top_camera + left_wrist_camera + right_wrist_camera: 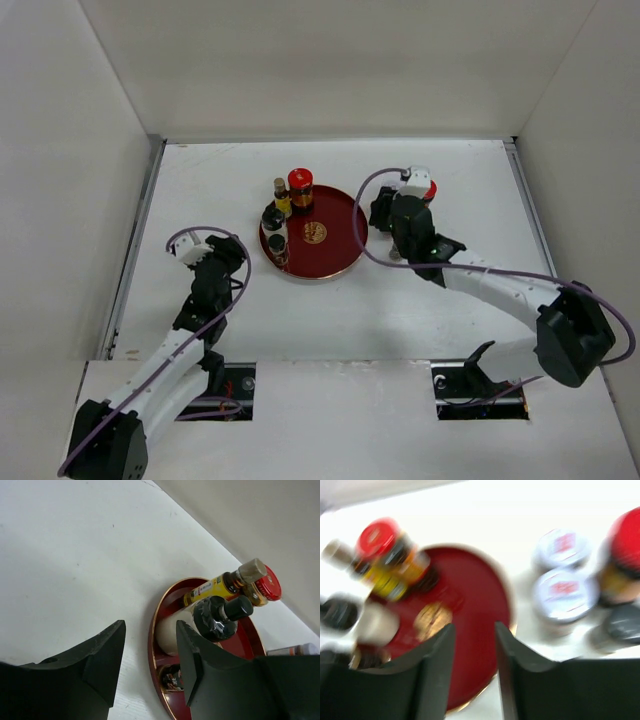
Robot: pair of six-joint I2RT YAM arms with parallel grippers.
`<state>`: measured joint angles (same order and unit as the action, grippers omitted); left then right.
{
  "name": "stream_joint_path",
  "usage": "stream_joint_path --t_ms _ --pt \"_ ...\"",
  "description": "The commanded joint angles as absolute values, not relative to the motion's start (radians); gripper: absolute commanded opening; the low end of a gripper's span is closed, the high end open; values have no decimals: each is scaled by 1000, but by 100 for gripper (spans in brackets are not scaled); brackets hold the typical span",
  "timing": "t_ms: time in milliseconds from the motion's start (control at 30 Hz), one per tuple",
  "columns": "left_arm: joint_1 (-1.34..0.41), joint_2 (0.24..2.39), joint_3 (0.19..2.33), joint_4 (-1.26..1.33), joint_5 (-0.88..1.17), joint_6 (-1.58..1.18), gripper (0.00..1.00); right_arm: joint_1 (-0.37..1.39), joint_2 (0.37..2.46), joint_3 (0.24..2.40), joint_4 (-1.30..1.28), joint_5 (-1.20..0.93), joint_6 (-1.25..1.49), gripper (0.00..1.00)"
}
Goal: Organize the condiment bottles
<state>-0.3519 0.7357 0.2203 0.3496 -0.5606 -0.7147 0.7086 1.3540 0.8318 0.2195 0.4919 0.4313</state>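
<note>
Several condiment bottles stand on the left part of the round red tray (pixel 335 245): a red-capped amber jar (pixel 300 186), a slim yellow bottle (pixel 282 198), a black-lidded white jar (pixel 272 218) and a small dark bottle (pixel 277 249). My left gripper (pixel 232 252) is open and empty just left of the tray; its wrist view shows the tray rim (pixel 152 635) and white jar (pixel 172 629) past the right finger. My right gripper (pixel 381 212) hovers at the tray's right edge, open with nothing between its fingers (pixel 445 650). Two white-lidded jars (pixel 563 594), a red-capped jar (pixel 626 555) and a dark-capped bottle (pixel 622 625) stand on the table right of the tray.
White walls close the table in at the back and both sides. The right arm (pixel 480 285) stretches across the table's right half and covers most of the jars standing there; a red cap (pixel 430 190) and small parts of others show. The right wrist view is blurred.
</note>
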Motion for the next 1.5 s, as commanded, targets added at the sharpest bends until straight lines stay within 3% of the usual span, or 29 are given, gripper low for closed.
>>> stream_joint_path --t_ms 0,167,500,833,1000,1267,1467 --pt "-341 678 184 449 -514 -798 43 641 1328 952 83 664 355 50" --pt "-315 626 153 442 -486 -819 44 507 1379 1064 -6 732 279 67" --pt "-321 672 156 459 -466 -828 45 366 1611 1238 -150 612 250 88" --pt "-329 738 161 491 -454 -828 46 321 1696 1241 -112 534 267 92" --pt "-321 745 161 499 -443 -830 46 301 1718 1220 -89 491 298 89" --pt "-320 756 164 500 -434 -834 46 308 1672 1175 8 492 299 58" --pt "-321 768 167 502 -425 -834 46 301 1606 1192 48 515 281 48"
